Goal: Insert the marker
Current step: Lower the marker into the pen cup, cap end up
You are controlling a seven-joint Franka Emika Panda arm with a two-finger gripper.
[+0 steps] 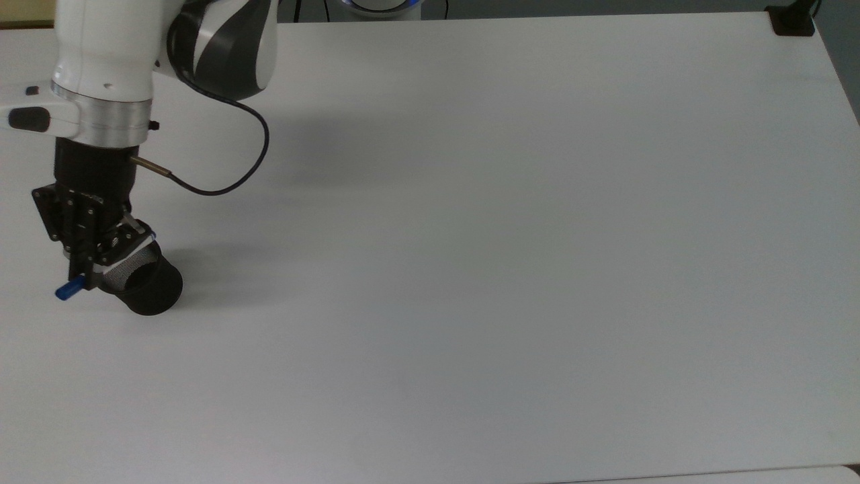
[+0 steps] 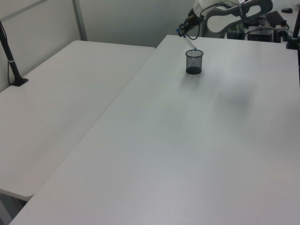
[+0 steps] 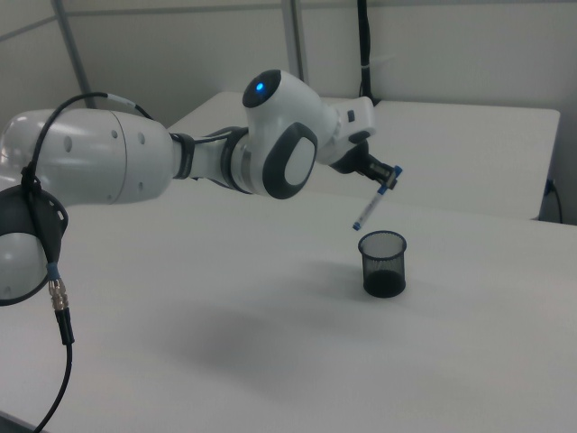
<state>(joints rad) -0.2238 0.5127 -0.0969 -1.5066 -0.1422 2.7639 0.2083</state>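
Note:
A black mesh cup (image 1: pixel 153 294) stands upright at the top view's left side of the white table (image 1: pixel 470 269). My gripper (image 1: pixel 79 274) hangs just above the cup's rim, shut on the marker near its blue cap (image 1: pixel 67 290). In the right view the white-barrelled marker (image 3: pixel 370 206) slants down from the gripper (image 3: pixel 386 179), and its small blue tail is in the air just above the cup (image 3: pixel 383 266), over the rim's left part. The left view has the marker (image 2: pixel 190 43) slanting toward the cup (image 2: pixel 194 63).
A dark cable (image 1: pixel 222 185) loops from the wrist over the table. A black clamp (image 1: pixel 793 20) sits on the table's far corner at the top view's right. A second white table (image 2: pixel 61 93) with a black post (image 2: pixel 9 56) stands alongside.

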